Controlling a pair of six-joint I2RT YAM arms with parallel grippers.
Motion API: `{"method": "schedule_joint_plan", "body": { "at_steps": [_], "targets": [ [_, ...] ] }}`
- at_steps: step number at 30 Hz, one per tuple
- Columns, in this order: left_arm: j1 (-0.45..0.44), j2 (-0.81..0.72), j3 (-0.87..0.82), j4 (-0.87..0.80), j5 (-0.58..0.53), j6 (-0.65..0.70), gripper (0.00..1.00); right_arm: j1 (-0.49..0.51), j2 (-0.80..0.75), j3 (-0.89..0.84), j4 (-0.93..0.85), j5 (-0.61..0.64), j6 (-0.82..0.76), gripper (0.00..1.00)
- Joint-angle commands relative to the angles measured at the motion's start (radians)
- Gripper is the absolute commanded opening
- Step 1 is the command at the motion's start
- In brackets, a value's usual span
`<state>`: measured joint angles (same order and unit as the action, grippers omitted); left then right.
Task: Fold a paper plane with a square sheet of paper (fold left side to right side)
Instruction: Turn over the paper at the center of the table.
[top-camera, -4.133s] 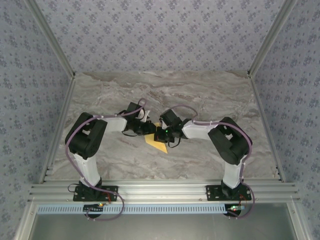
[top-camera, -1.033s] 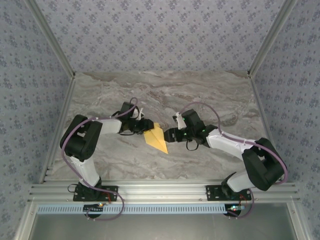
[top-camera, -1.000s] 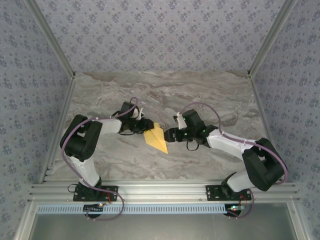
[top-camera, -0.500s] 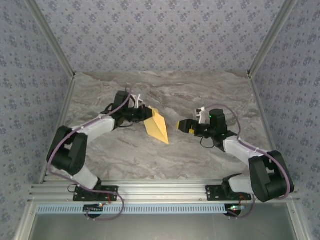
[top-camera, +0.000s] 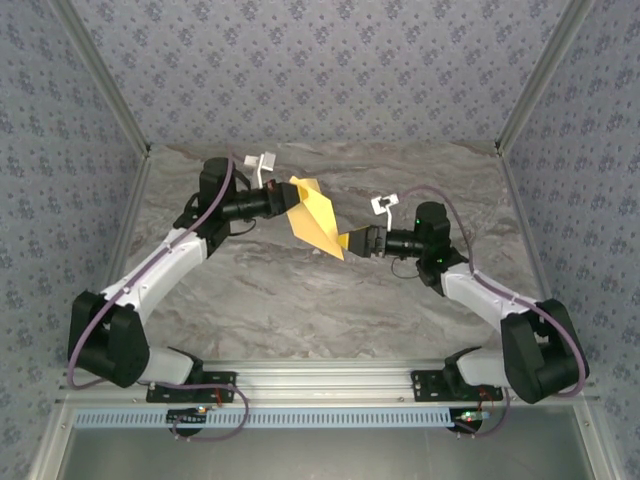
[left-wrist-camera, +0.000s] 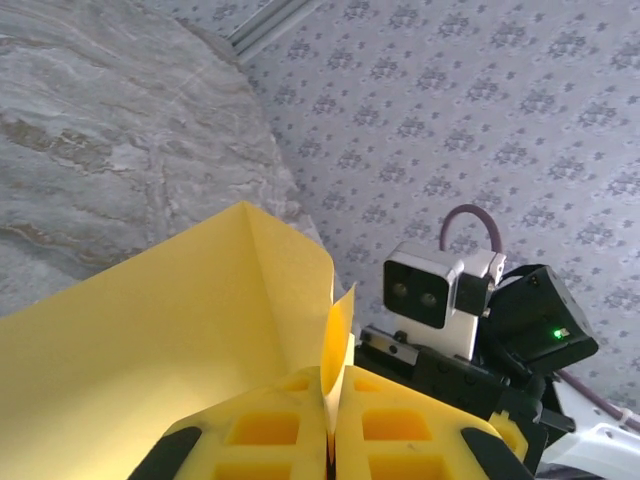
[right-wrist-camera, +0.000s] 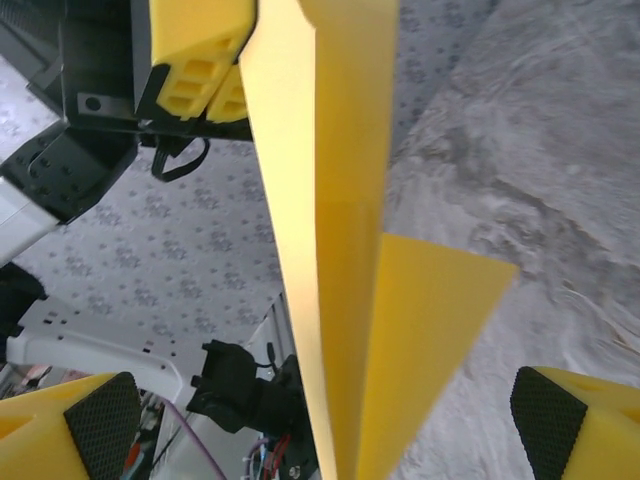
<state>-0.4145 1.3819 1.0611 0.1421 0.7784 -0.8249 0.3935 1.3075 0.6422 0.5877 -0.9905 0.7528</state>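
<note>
The yellow-orange square sheet of paper is folded into a pointed paper plane (top-camera: 318, 222) and hangs in the air above the marble table (top-camera: 300, 310). My left gripper (top-camera: 285, 198) is shut on its wide back end. In the left wrist view the paper (left-wrist-camera: 180, 320) is pinched between the yellow fingers (left-wrist-camera: 270, 430). My right gripper (top-camera: 350, 241) stands open at the plane's pointed tip. In the right wrist view the creased plane (right-wrist-camera: 340, 200) runs down between the two wide-apart fingertips (right-wrist-camera: 90, 415), touching neither. The left gripper (right-wrist-camera: 215, 60) grips its far end.
The marble table is walled by patterned panels (top-camera: 320, 70) with aluminium posts (top-camera: 100, 90) at the corners. An aluminium rail (top-camera: 320, 385) carries both arm bases at the near edge. The right wrist camera (left-wrist-camera: 425, 290) faces the left one closely.
The left arm has lifted the plane off the table, up and toward the back. The right gripper let go, opened wide, drew away to the right, then came back to the tip.
</note>
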Motion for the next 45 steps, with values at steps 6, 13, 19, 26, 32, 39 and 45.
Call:
{"method": "schedule_joint_plan", "body": {
  "at_steps": [6,13,19,26,32,39,45],
  "targets": [
    [-0.038,-0.046,0.040,0.098,0.075,-0.063,0.07,0.058,0.108,0.068,0.182,-0.012,0.139,0.96],
    [-0.052,-0.040,0.018,0.087,0.079,-0.055,0.07,0.065,0.095,0.090,0.159,-0.027,0.143,0.69],
    [-0.053,-0.041,0.005,0.062,0.074,-0.034,0.07,0.056,0.065,0.084,0.085,-0.013,0.105,0.52],
    [-0.052,-0.042,-0.013,0.016,0.067,-0.001,0.08,0.047,0.025,0.095,-0.035,-0.001,0.035,0.33],
    [-0.053,-0.036,-0.020,-0.006,0.057,0.017,0.13,0.048,0.014,0.100,-0.100,0.014,-0.004,0.20],
    [-0.026,-0.075,-0.005,-0.199,-0.049,0.146,0.54,0.056,-0.020,0.170,-0.424,0.096,-0.216,0.13],
    [-0.015,-0.181,0.011,-0.458,-0.342,0.305,0.67,0.177,-0.003,0.351,-0.992,0.497,-0.567,0.12]
  ]
}}
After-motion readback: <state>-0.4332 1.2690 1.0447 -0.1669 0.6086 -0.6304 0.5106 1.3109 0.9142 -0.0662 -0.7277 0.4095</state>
